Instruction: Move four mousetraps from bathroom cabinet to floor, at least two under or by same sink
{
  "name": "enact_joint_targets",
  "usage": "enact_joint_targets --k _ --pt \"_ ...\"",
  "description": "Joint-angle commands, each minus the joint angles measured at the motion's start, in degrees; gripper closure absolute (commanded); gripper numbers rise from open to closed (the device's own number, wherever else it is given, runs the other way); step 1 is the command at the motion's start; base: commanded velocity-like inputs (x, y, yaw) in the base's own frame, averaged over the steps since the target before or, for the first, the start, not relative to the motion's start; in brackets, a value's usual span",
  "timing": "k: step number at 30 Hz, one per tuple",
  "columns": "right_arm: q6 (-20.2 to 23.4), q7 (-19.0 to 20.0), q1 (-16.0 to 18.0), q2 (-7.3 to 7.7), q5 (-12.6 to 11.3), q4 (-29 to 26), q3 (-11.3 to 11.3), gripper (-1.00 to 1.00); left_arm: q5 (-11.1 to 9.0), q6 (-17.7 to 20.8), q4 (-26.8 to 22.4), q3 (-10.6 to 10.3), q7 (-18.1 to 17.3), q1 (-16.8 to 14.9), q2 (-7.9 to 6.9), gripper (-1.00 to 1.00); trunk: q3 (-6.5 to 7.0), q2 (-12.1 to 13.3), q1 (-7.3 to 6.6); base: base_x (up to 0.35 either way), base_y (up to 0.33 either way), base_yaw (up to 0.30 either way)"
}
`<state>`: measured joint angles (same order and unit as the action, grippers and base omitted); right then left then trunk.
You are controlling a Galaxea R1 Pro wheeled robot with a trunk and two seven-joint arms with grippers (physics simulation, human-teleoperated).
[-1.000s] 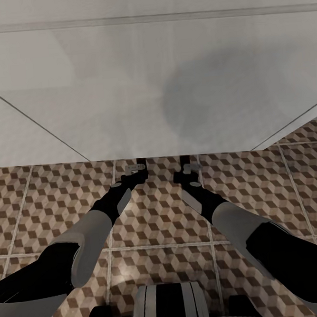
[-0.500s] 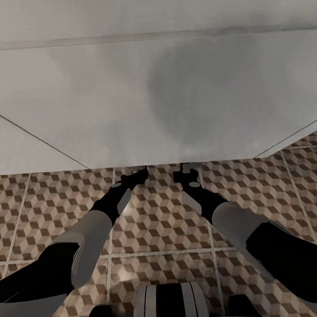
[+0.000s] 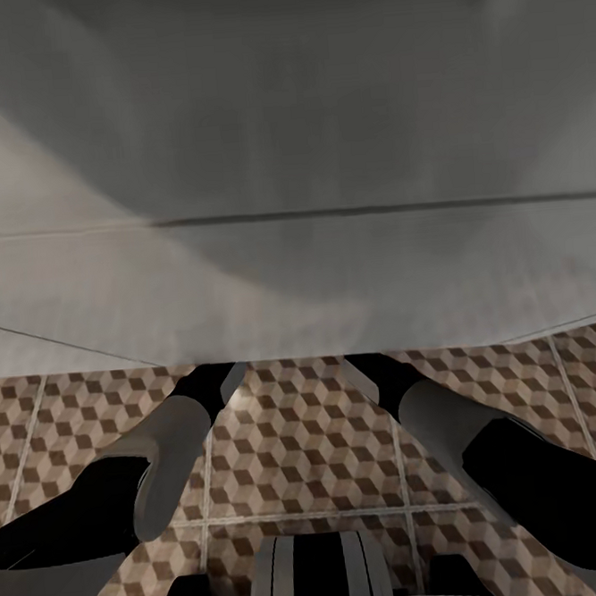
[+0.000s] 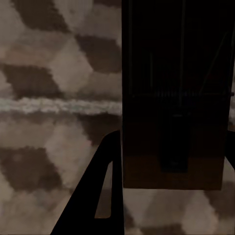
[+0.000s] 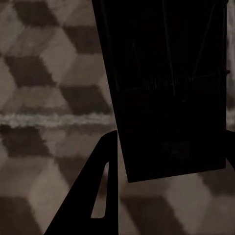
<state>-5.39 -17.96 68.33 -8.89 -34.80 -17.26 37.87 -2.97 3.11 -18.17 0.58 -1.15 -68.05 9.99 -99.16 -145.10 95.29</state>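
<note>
Between each hand's fingers (image 4: 105, 196), mousetrap (image 4: 174, 122), above bathroom floor (image 4: 54, 93)

Matt tiled bathroom floor (image 3: 300, 432); dark wooden mousetrap (image 4: 174, 127) with thin wire.

Two mousetraps: one (image 4: 174, 98), another (image 5: 169, 93).

A pale overhanging surface (image 3: 297, 280) covers both forearms' ends, seemingly leaving only low clearance above the bathroom floor (image 3: 300, 441).
</note>
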Motion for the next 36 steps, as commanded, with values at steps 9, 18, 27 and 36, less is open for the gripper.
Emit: enact_joint_targets --k 9,18,27,36 --pt "-0.33 -0.24 0.05 0.01 -0.88 0.03 0.45 1.0 -0.28 0.32 -0.11 0.12 0.09 -0.06 0.01 1.0 -0.02 -0.01 -0.01 0.02 0.0 0.0" --pt "-0.41 -0.24 0.05 0.0 -1.03 0.03 0.44 1.0 -0.28 0.32 -0.11 0.1 0.09 -0.06 0.01 1.0 -0.02 -0.01 -0.01 0.002 0.0 0.0" --pt "-0.41 -0.24 0.05 -0.06 -1.02 0.04 0.41 1.0 -0.28 0.32 -0.16 0.04 -0.06 -0.06 0.01 1.0 -0.02 -0.01 -0.01 -0.026 0.0 0.0" --pt "-0.2 -0.41 0.05 0.0 -1.04 0.04 0.3 1.0 -0.28 0.39 -0.13 0.03 0.0 -0.06 0.01 1.0 -0.02 -0.01 -0.01 -0.03 0.0 0.0"
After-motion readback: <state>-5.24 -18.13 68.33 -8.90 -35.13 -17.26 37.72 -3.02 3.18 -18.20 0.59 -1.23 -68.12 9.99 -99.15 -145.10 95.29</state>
